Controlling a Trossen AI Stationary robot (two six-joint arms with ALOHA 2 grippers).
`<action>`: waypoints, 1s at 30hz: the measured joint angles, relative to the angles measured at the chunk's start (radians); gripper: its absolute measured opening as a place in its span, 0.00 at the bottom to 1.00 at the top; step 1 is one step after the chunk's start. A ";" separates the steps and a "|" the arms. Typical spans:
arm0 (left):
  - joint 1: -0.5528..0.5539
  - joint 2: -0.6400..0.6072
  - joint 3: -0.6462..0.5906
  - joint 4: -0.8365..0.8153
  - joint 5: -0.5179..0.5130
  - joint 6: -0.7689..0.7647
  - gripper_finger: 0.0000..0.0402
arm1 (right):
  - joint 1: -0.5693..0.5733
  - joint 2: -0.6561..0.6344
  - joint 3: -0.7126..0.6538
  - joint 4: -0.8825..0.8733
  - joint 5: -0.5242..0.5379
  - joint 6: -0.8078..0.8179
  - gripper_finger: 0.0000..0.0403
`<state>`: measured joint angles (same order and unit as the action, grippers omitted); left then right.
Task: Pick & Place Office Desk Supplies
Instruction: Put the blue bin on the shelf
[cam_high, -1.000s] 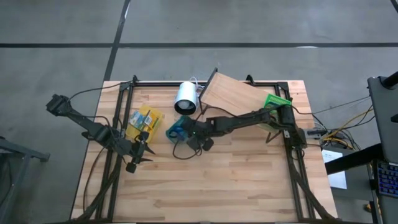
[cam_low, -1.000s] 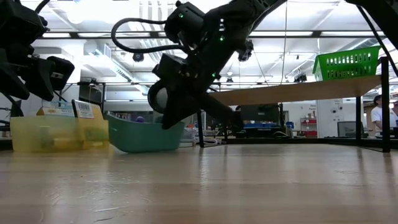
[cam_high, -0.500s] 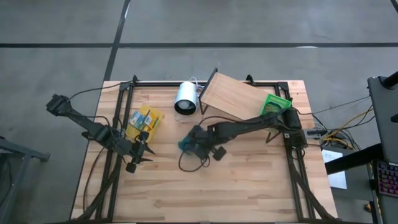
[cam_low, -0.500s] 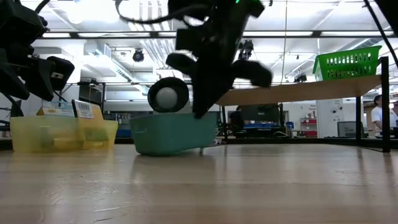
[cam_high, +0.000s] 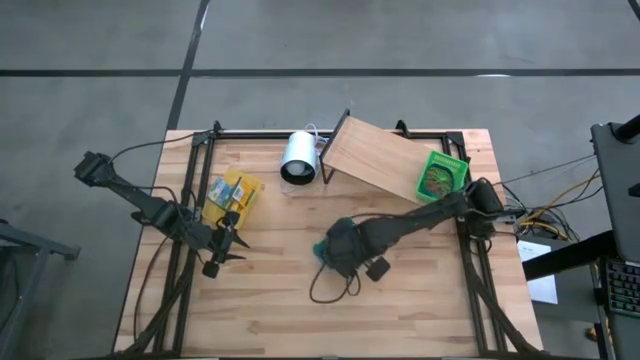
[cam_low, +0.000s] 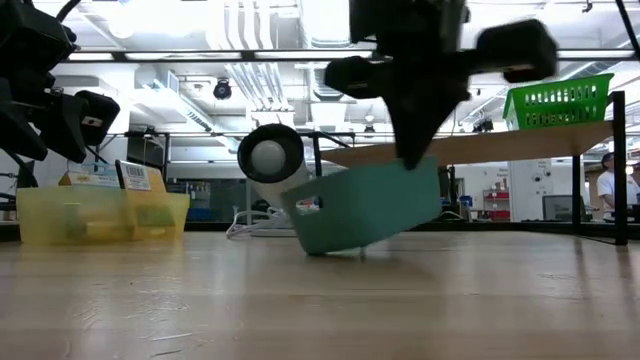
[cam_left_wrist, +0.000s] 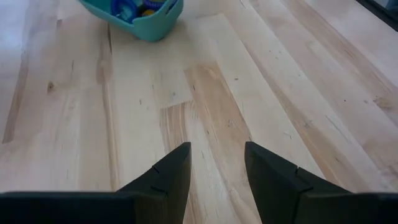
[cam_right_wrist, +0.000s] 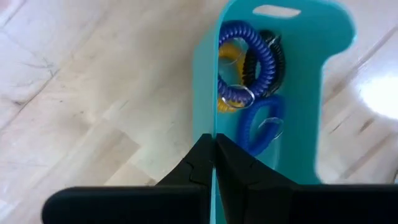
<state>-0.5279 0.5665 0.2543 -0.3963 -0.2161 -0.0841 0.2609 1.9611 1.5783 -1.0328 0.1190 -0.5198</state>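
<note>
The wooden desk (cam_high: 420, 290) stands in the middle of the high view, framed by dark rails. At its far edge a slanted wooden board (cam_high: 370, 160) leans beside a big white cylinder (cam_high: 298, 158). In the low view the board reads only as a thin raised plank, and the cylinder shows its round end.

The right arm reaches from the right rail across to the desk's middle. Its right tool (cam_right_wrist: 214, 163) is pressed together on the wall of a teal bin (cam_low: 365, 207), pinching the rim. The high view shows little of this bin under the arm. The low view shows it tilted, one end raised off the desk and the other touching it. The right wrist view looks into the bin: coiled blue, yellow and black cords (cam_right_wrist: 249, 68) lie there, with a blue loop (cam_right_wrist: 261, 124) just beside them.

The left arm waits at the left side of the desk. Its left tool (cam_left_wrist: 216, 167) hangs spread over bare wood, pinching nothing. The left wrist view also catches the teal bin farther off.

A yellow tray (cam_high: 232, 197) of yellow boxes sits on the left of the desk, near the left arm. In the low view it appears as translucent yellow bins with labelled cards.

A green basket (cam_high: 440, 175) sits at the board's right end, with small items inside that cannot be told apart.
</note>
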 joint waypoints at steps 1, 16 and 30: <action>0.000 0.000 0.000 0.000 0.000 0.000 0.38 | 0.013 0.000 -0.008 -0.001 0.016 0.020 0.02; 0.000 0.000 0.000 0.001 0.000 0.000 0.38 | 0.112 -0.106 -0.237 0.194 0.091 0.215 0.02; 0.000 0.000 0.000 0.002 0.000 0.000 0.38 | 0.114 -0.186 -0.377 0.307 0.082 0.395 0.17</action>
<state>-0.5279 0.5666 0.2543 -0.3943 -0.2161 -0.0839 0.3752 1.7756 1.2015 -0.7258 0.2012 -0.1249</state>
